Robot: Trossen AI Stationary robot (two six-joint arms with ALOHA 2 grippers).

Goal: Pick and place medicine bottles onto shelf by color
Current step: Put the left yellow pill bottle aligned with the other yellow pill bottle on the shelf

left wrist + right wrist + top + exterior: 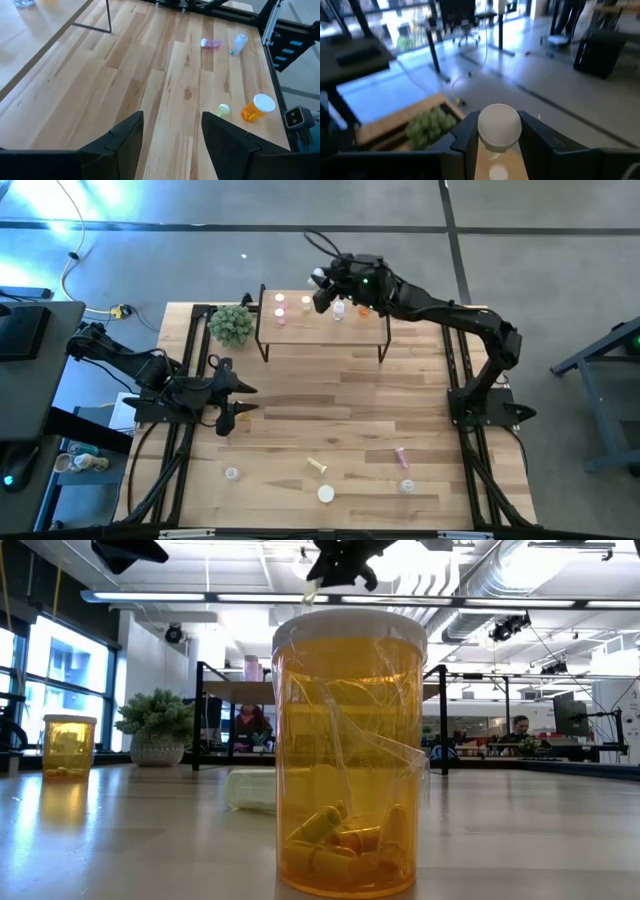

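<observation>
The shelf (322, 328) stands at the table's far edge and carries pink (280, 317), clear (340, 311) and orange (362, 308) medicine bottles. My right gripper (322, 288) hovers over the shelf's far side, shut on a white-capped bottle (499, 127) with a pale yellowish body (309, 590). On the near half of the table lie a yellow-green (316, 466), a pink (401, 455) and a pale blue (406, 485) bottle, and an orange one (257, 108) stands there. At the table's left, my left gripper (170, 145) waits open with nothing in it. My right gripper pinches the bottle's white cap (485, 131) between its two fingers, one on each side. The fingers reach in roughly level from the table's right. The bottle is lifted clear above the shelf, and the cap hides most of its body in the wrist view.
A potted plant (232, 325) stands just left of the shelf. Another orange bottle (232, 474) stands at the middle left. In the low view, an orange bottle (348, 750) fills the middle of the picture. Bare wood lies between the shelf and the loose bottles.
</observation>
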